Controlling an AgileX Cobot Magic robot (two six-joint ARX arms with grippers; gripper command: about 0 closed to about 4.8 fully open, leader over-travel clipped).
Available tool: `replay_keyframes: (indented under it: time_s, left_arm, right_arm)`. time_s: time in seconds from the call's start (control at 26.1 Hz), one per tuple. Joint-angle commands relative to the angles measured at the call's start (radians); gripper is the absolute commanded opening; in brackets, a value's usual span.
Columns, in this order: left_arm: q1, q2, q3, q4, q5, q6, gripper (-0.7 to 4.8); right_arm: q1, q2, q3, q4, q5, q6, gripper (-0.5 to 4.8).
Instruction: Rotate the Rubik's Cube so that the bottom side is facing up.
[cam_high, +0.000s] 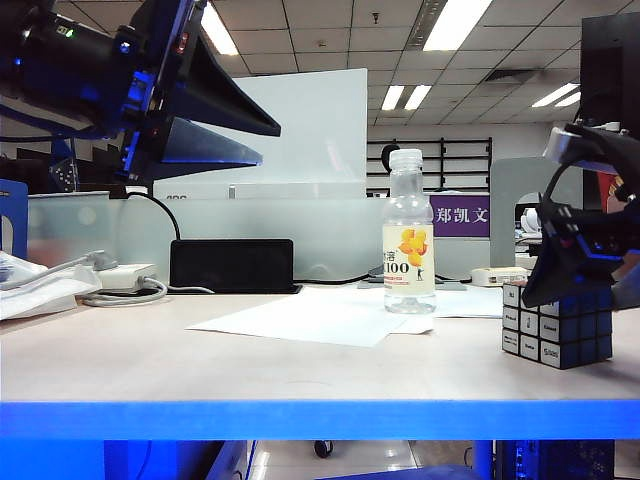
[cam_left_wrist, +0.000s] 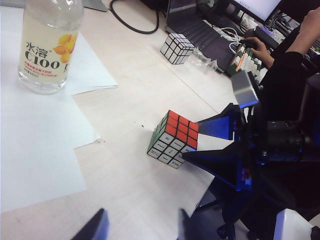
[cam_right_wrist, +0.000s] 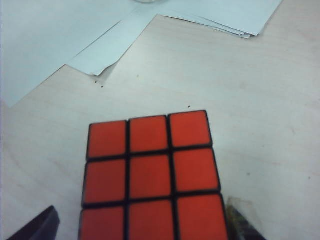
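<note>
I'm hovering the right gripper (cam_left_wrist: 200, 142), fingers spread wide, straddling the Rubik's Cube (cam_left_wrist: 173, 138) sitting red-face-up on the desk (cam_left_wrist: 130, 90) directly below, while the left gripper (cam_high: 265, 140) hangs half-open, empty, well apart.

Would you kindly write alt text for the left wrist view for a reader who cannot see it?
A Rubik's Cube, red face up, sits on a pale table with the open right gripper reaching around it. A C100 drink bottle stands on white paper; a second cube lies farther off.
</note>
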Motion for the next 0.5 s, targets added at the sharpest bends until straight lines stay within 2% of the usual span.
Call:
replay_keyframes:
  time_s: [0.04, 0.5]
  left_arm:
    - [0.0, -0.001, 0.005, 0.008, 0.005, 0.006, 1.89]
    - [0.0, -0.001, 0.005, 0.007, 0.004, 0.025, 1.89]
  right_arm:
    - [0.0, 0.016, 0.005, 0.062, -0.014, -0.003, 4.32]
    - [0.0, 0.13, 0.027, 0.116, -0.024, -0.003, 4.32]
